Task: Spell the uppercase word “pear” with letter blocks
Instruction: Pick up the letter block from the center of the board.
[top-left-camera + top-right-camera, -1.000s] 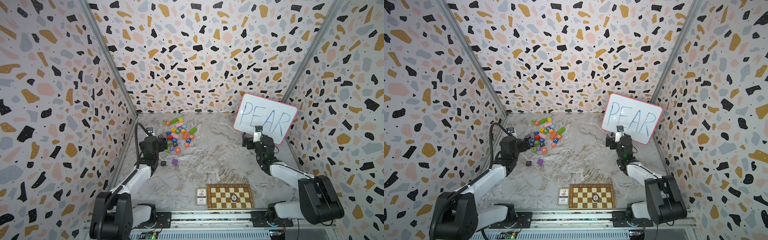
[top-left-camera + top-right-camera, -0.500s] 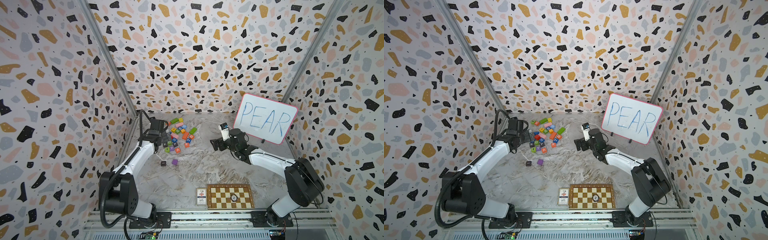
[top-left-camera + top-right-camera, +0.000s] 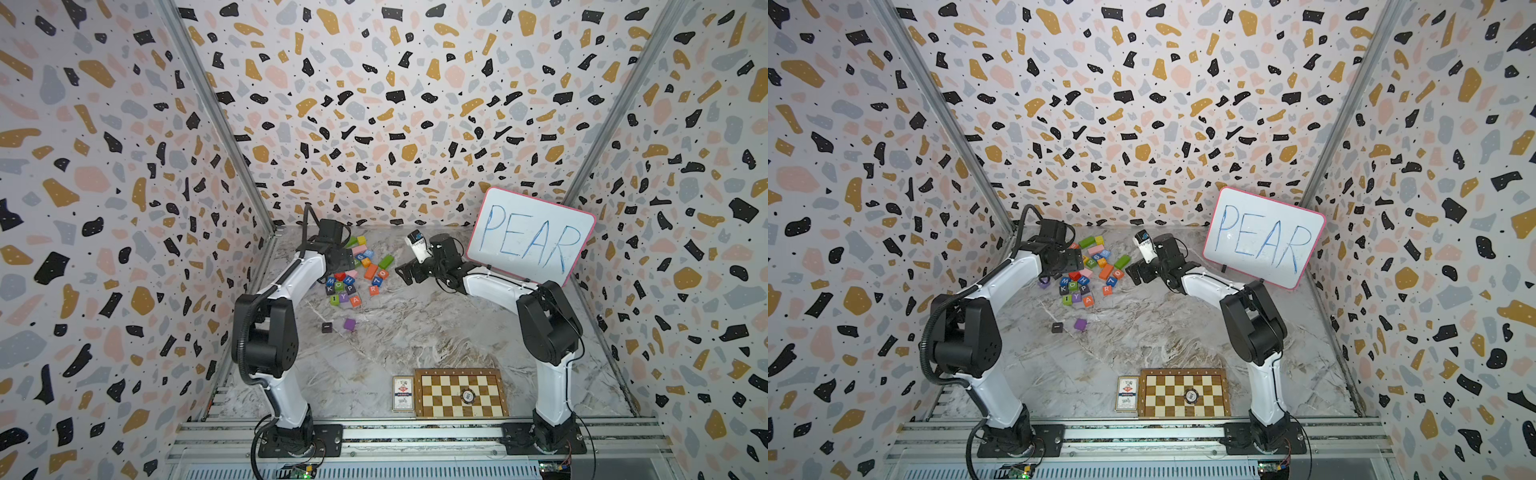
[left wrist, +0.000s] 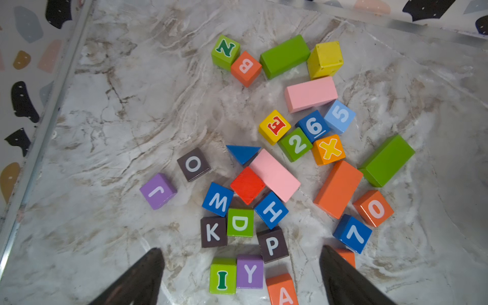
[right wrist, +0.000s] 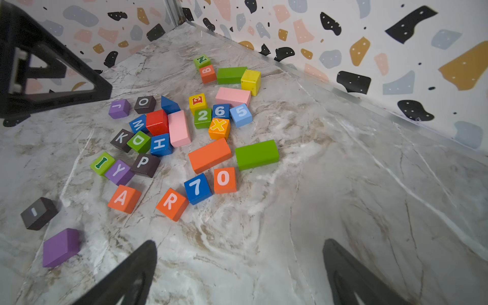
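The letter blocks lie in a loose pile at the table's back left. In the left wrist view the dark P (image 4: pixel 272 244) sits between the tips of my open left gripper (image 4: pixel 240 249), which hovers over the pile; the orange A (image 4: pixel 282 290) is close by and the yellow E (image 4: pixel 274 126) farther off. The right wrist view shows P (image 5: pixel 144 163), A (image 5: pixel 122 198), R (image 5: pixel 171 203) and E (image 5: pixel 198 101). My right gripper (image 5: pixel 239 242) is open and empty over bare marble, short of the pile. In a top view the left gripper (image 3: pixel 343 262) and right gripper (image 3: pixel 409 272) flank the pile.
Other lettered and numbered cubes and long green, pink and orange bricks crowd the pile. A plain purple cube (image 3: pixel 349 324) and a dark cube (image 3: pixel 327 327) lie apart, nearer the front. A PEAR whiteboard (image 3: pixel 530 235) leans at the back right; chessboard (image 3: pixel 459 392) and card box (image 3: pixel 403 392) sit in front.
Both arms have moved in towards the block pile. The left gripper now hangs over the pile and the right one stands beside it.
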Controlling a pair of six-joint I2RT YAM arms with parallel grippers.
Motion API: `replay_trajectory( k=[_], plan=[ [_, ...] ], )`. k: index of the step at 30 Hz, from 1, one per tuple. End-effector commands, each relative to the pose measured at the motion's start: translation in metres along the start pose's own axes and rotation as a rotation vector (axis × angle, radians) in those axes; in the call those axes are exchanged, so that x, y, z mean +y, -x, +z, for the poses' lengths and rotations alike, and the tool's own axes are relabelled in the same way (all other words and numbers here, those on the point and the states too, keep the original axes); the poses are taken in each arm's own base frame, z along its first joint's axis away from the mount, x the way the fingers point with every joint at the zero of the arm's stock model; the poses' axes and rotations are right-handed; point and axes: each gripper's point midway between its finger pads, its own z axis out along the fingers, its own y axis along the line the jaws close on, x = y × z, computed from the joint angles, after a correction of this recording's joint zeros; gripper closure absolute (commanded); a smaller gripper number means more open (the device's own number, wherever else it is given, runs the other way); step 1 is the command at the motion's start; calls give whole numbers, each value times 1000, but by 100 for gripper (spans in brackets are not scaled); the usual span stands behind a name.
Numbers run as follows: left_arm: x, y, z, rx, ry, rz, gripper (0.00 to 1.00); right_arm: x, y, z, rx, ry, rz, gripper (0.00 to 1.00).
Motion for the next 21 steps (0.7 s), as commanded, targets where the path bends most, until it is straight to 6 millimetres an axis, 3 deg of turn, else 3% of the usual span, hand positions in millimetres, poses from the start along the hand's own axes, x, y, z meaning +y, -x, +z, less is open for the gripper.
replay_trajectory(
  k=[1, 8, 21],
  plan=[
    [-13, 5, 1, 16, -10, 40, 12, 1, 9, -3, 10, 39, -45, 1],
    [-28, -8, 17, 81, -39, 48, 21, -5, -7, 10, 56, 56, -58, 0],
    [-29, -66, 19, 240, -56, -82, 36, -6, -19, 17, 75, 128, -31, 0]
  ],
)
